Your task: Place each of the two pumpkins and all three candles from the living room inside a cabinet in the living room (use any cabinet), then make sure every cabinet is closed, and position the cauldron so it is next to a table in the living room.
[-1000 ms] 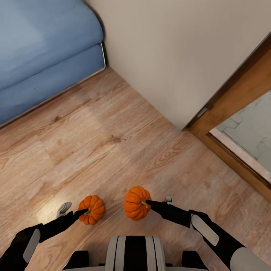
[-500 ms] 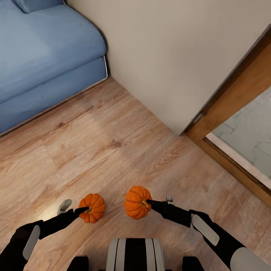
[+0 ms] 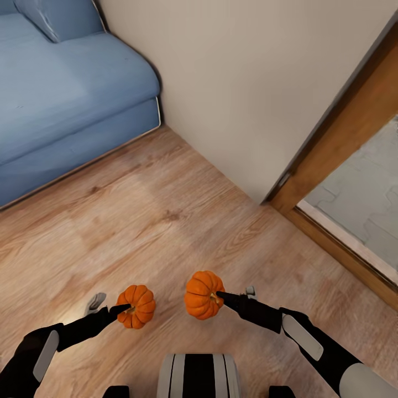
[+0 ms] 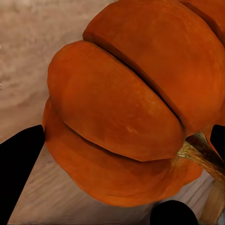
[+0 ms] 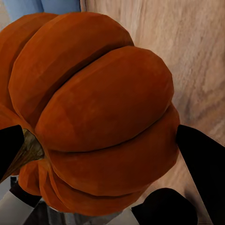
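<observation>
- At far left, a blue sofa (image 3: 61, 105) against the wall.
- Left gripper (image 3: 125, 309): fingers closed on the smaller pumpkin (image 3: 136, 306), carried above the floor (image 3: 166, 221).
- Right gripper (image 3: 219, 297): fingers clamped on the larger pumpkin (image 3: 203, 294).
- We judge this the carrying step; next we need the cabinet found and opened.

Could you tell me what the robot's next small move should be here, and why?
Probably turn the base away from the wall to look for the cabinet. The left hand holds one pumpkin and the right hand holds the other pumpkin, above wooden floor beside the sofa.
</observation>
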Controlling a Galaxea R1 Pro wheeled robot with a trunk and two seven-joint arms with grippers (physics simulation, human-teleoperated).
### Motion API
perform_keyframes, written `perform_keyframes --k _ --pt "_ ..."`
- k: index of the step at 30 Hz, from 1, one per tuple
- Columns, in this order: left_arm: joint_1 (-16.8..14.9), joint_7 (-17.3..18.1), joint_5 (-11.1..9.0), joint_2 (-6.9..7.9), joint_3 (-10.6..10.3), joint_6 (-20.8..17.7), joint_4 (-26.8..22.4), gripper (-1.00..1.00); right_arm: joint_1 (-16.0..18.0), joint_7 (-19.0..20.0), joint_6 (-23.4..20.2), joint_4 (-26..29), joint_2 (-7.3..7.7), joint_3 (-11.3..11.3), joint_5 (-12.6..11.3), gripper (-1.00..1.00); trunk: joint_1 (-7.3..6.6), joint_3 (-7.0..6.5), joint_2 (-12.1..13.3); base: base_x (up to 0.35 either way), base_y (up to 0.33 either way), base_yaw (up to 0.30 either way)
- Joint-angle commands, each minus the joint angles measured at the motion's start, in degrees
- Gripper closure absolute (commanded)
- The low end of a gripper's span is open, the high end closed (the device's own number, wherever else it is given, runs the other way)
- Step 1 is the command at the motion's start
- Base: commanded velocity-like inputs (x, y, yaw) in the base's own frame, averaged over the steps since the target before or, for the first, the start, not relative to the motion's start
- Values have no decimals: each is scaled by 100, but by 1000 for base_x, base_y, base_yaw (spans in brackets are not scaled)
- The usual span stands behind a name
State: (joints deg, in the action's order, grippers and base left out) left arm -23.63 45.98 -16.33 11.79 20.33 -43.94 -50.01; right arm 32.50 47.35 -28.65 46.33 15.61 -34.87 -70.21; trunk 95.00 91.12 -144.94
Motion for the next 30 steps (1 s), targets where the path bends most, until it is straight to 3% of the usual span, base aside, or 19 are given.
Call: perform_keyframes --k 1,7,17,30 --pt "-2 7 6 -4 6 -26 0 100 4 -3 -36 -1 8 -20 -53 100 -5 -20 0 -255 0 0" --pt "-2 7 7 -3 5 -27 0 100 7 36 -35 -1 21 -20 -51 100 -21 -155 8 -306 0 -32" --pt "-2 7 7 -3 6 -27 -3 100 5 32 -35 -2 9 -17 -51 100 -47 -408 22 -326 0 -235" --pt "-2 16 8 -10 1 -27 -9 100 7 38 -27 -7 21 -11 -72 100 -80 -714 39 -336 0 -56"
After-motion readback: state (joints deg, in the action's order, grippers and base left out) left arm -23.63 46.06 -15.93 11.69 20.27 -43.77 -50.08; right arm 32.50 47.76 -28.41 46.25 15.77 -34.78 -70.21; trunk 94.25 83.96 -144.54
